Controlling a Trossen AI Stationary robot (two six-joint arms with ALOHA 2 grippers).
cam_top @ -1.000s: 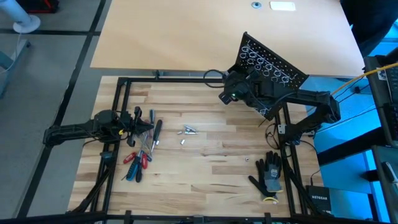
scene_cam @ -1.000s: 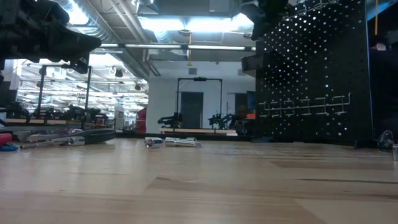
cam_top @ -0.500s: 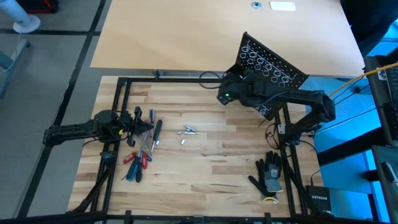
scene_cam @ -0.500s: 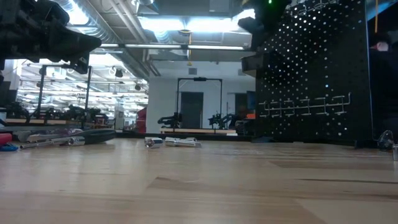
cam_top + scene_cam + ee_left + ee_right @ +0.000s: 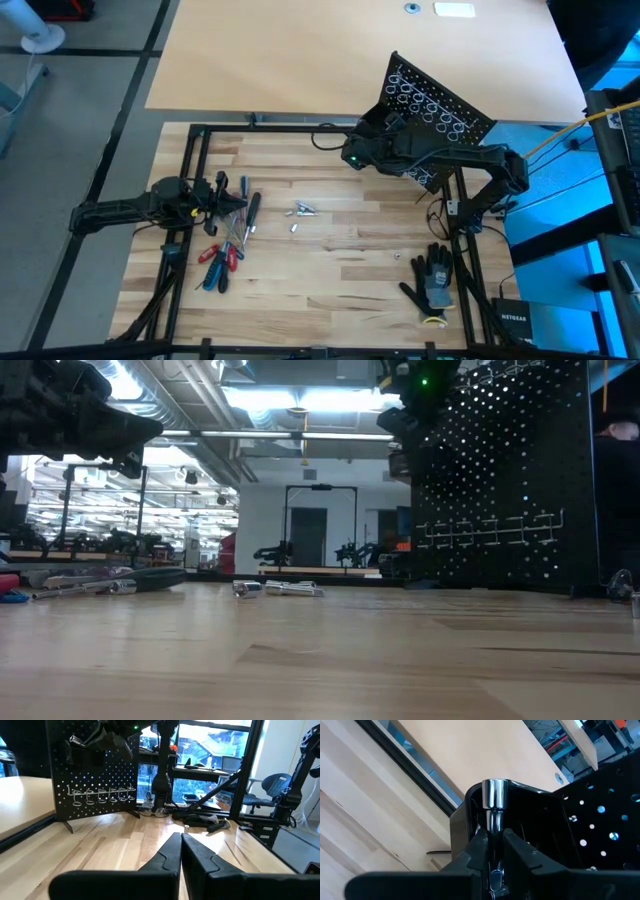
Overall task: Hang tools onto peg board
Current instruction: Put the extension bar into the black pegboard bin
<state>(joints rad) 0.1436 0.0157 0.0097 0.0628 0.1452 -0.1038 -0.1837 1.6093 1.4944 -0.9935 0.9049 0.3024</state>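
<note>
The black peg board [image 5: 438,108] with silver rings stands at the table's far right, also seen in the low view [image 5: 500,480]. My right gripper [image 5: 368,130] hangs high beside the board's left end, shut on a small silver bit [image 5: 494,800]. The bit also shows in the left wrist view [image 5: 75,740]. Screwdrivers with red, blue and black handles [image 5: 225,245] lie on the table at the left. A few more silver bits [image 5: 300,212] lie mid-table. My left gripper [image 5: 228,195] is shut and level above the screwdrivers, holding nothing. My right gripper pinches the silver bit by its thinner shank [image 5: 493,827] between its two fingers [image 5: 479,845]. The bit lies along the fingers, and its thicker round end [image 5: 494,794] sticks out past the fingertips. The fingers slant down toward the table's far side. The bit is lifted clear.
A black-and-grey work glove [image 5: 432,280] lies at the table's near right. A black frame bar [image 5: 270,124] runs along the table's far edge, with a pale tabletop [image 5: 300,50] beyond it. Bare wood lies between the loose bits and the peg board.
My right gripper, still shut on the silver bit, has gone toward the table's left edge, away from the peg board's face, sinking a little and rolling slightly.
</note>
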